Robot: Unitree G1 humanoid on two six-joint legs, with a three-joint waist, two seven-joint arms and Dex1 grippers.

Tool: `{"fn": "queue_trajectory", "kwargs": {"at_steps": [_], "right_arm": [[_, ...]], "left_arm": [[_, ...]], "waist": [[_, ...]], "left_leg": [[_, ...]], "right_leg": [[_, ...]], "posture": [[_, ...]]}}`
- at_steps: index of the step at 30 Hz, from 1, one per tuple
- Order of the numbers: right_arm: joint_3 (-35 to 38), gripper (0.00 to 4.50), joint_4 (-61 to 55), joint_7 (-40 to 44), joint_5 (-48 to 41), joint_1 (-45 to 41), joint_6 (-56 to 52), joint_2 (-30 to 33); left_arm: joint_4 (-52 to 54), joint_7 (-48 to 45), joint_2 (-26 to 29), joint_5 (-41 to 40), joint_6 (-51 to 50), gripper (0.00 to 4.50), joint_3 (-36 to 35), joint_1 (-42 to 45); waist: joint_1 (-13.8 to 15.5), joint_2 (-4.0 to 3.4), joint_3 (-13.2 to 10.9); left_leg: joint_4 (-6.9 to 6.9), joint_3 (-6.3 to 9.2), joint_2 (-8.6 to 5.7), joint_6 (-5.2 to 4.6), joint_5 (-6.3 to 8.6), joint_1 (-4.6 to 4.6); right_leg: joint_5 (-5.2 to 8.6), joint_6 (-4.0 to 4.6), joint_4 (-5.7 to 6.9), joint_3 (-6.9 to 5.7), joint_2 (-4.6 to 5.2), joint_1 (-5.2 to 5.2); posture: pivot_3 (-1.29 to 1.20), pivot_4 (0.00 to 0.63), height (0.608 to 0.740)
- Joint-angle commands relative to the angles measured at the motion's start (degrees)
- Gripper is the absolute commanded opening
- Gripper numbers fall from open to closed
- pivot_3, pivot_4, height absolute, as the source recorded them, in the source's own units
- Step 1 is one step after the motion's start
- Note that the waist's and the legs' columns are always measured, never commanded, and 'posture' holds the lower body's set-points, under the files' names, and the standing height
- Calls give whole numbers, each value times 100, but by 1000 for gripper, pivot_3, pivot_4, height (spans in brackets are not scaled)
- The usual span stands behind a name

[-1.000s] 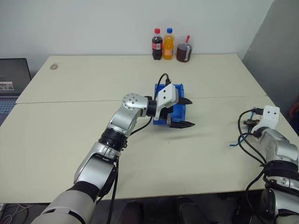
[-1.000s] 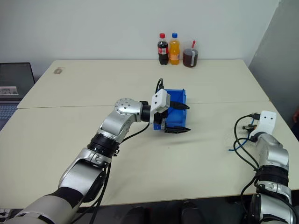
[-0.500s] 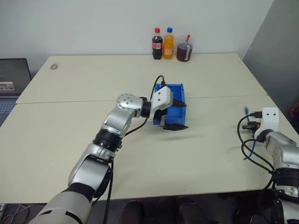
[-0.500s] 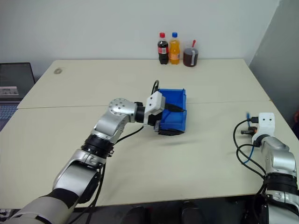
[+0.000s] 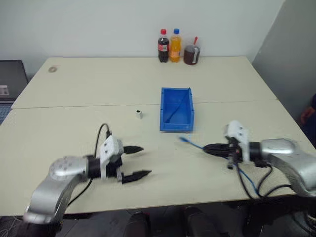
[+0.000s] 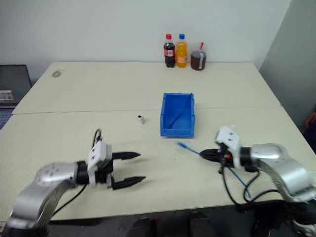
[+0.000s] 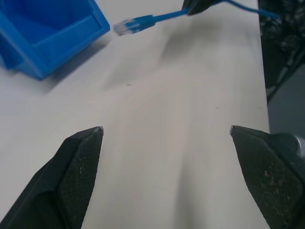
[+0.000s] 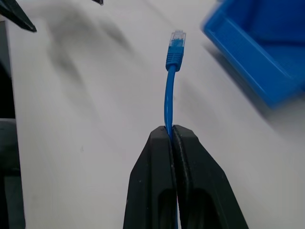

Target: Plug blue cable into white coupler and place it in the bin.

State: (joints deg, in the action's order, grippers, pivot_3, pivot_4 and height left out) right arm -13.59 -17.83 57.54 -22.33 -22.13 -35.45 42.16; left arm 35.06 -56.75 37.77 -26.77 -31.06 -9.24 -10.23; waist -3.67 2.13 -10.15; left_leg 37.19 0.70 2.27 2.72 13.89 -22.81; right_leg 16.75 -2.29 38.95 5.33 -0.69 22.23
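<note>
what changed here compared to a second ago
The left gripper, open, pulled back from the bin toward the near table edge on the robot's left. The right gripper, shut on the blue cable, swung in from the right edge toward the middle, plug leading. The bin and the bottles kept their places; the white coupler stands left of the bin.

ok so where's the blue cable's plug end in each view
Left eye: blue cable plug just below the bin.
Right eye: plug below the bin's near wall.
Left wrist: plug beside the bin's corner.
Right wrist: plug beyond the right gripper.
Shared landmark: the bin.
</note>
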Motion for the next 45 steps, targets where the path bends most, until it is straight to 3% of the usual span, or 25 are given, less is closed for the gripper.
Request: {"fn": "queue_trajectory", "kwargs": {"at_steps": [1, 5, 9, 10, 17, 22, 25, 29, 37, 41, 45], "right_arm": [[-878, 40, 1617, 266, 988, -971, 1165, -634], [-1271, 40, 3055, 507, 1543, -1471, 2217, -1138], [-1388, 40, 3579, 868, 1767, -1546, 2871, -1262], [-1396, 494, 3592, 962, 1788, -1517, 2968, -1263], [-1268, 2339, 3526, 1086, 1891, -1252, 3227, -1261], [-756, 3510, 2778, 950, 1599, -1009, 2688, -985], [-281, 3510, 1764, 828, 1160, -667, 1878, -716], [485, 3510, 88, 353, 303, -78, 339, -500], [1375, 3510, -1865, -651, -495, 1201, -1050, -327], [1611, 3510, -2277, -1070, -577, 1604, -1275, -311], [1831, 3510, -2584, -1373, -738, 1826, -1469, -307]], "left_arm": [[775, 1051, -471, 188, 40, 4500, -305, -808], [1064, 1628, -848, 554, 313, 4500, -238, -1644], [1122, 1874, -1006, 775, 631, 4500, -217, -2223], [1132, 1906, -1018, 781, 674, 4500, -208, -2294], [877, 1881, -887, 755, 817, 4500, -112, -2009], [68, 1447, -369, 608, 771, 4500, -102, -665], [-858, 765, 140, 607, 851, 4500, 166, 455], [-2627, -682, 591, 922, 1511, 4500, 1077, 2108], [-6892, -2354, -460, 2243, 4105, 4500, 2712, 5147], [-8616, -2695, -962, 2696, 5174, 4500, 3003, 5996], [-9601, -2906, -1119, 3033, 5730, 4500, 3108, 6407]], "waist": [[53, -2, -1], [61, 7, 0], [84, 3, -2], [84, 3, -2], [76, 2, -1], [99, 1, -1], [186, -8, -7], [177, -14, -9], [205, -8, -7], [156, -6, -7], [143, -3, -5]], "left_leg": [[2, -6, 7, -4, -4, 5], [-2, -62, 23, -5, -4, 23], [-15, -72, 22, -4, -1, 8], [-17, -72, 26, -3, 0, 9], [-19, -75, 34, -2, 2, 15], [-15, -78, 32, -2, 0, 20], [-13, -80, 28, -1, 0, 12], [-16, -81, 26, 0, 1, 4], [-15, -69, -13, 2, 4, -17], [-14, -72, -24, 0, 5, -19], [-14, -65, -30, -1, 4, -18]], "right_leg": [[-1, 3, -1, -10, 2, 5], [-3, 21, 1, 9, -9, -4], [-15, 49, -1, 6, -8, 13], [-14, 52, -1, 7, -9, 12], [-5, 65, 3, 4, -17, 7], [-6, 59, 8, -4, -23, 4], [-10, 55, 8, -15, -23, 8], [-12, 56, 2, -11, -23, 14], [-11, 57, 0, -30, -28, 20], [-11, 50, -2, -19, -23, 21], [2, 24, 3, -20, -21, 19]], "posture": [[0, 150, 740], [0, 150, 740], [0, 150, 740], [0, 150, 740], [0, 150, 740], [0, 150, 740], [0, 150, 740], [0, 150, 740], [0, 150, 740], [0, 150, 740], [0, 150, 740]]}}
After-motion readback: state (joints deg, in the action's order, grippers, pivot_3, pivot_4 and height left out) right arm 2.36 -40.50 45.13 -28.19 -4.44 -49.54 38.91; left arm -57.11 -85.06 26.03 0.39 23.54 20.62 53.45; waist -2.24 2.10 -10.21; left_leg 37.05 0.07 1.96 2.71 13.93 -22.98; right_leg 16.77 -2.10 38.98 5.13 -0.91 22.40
